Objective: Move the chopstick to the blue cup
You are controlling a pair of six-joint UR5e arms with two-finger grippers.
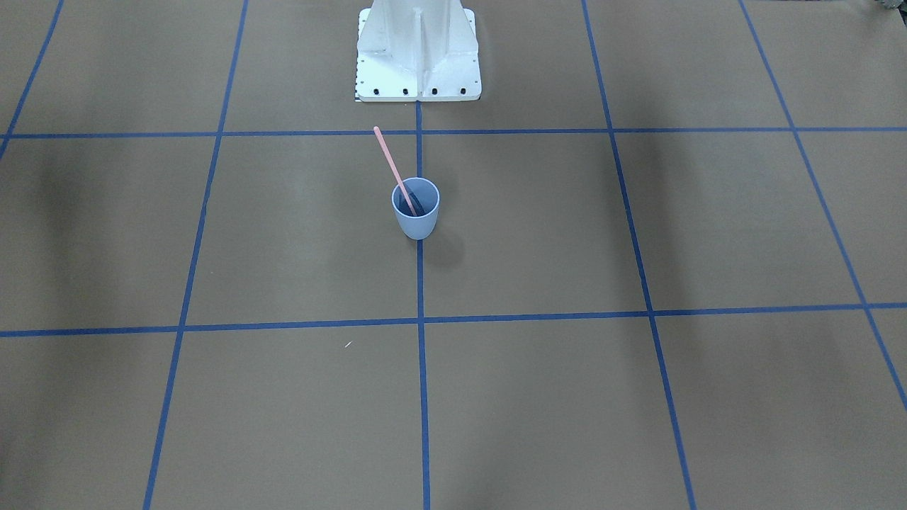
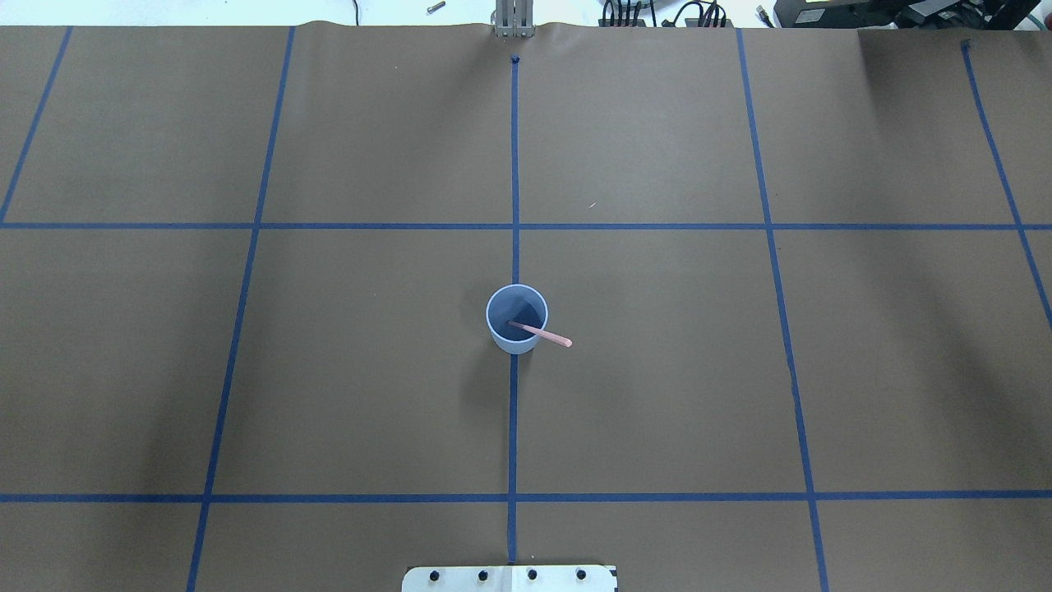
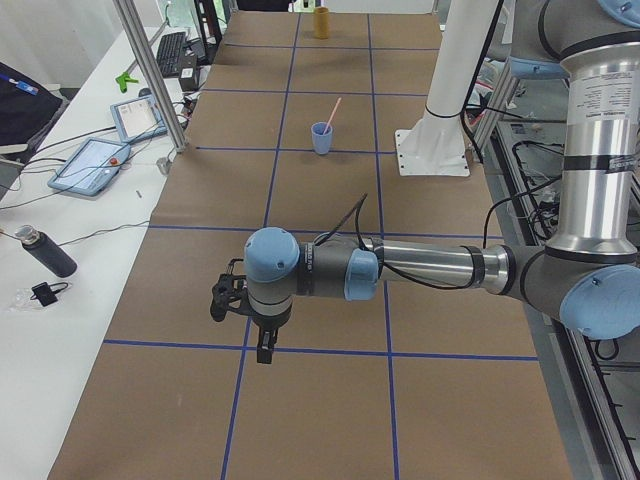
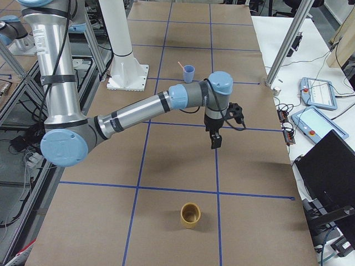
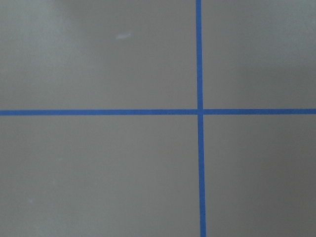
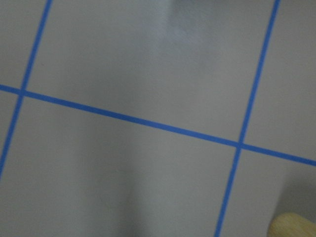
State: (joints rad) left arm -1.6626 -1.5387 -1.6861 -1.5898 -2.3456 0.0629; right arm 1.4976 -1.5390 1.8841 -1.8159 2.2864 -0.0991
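The pale blue cup (image 1: 416, 216) stands upright near the table's middle, on the centre tape line. One pale pink chopstick (image 1: 390, 164) stands in it, leaning out over the rim toward the robot base. The cup (image 2: 496, 327) and the chopstick (image 2: 549, 335) also show from overhead. Both grippers are far from the cup and show only in the side views. My left gripper (image 3: 265, 350) hangs over the table near one end. My right gripper (image 4: 215, 143) hangs over it toward the other end. I cannot tell whether either is open or shut.
A tan cup (image 4: 191, 215) stands near the table's end on my right; it also shows in the right wrist view (image 6: 291, 226). The white robot base (image 1: 418, 49) stands at the table's edge. Tablets (image 3: 95, 160) and a post (image 3: 150, 75) are on the white side table.
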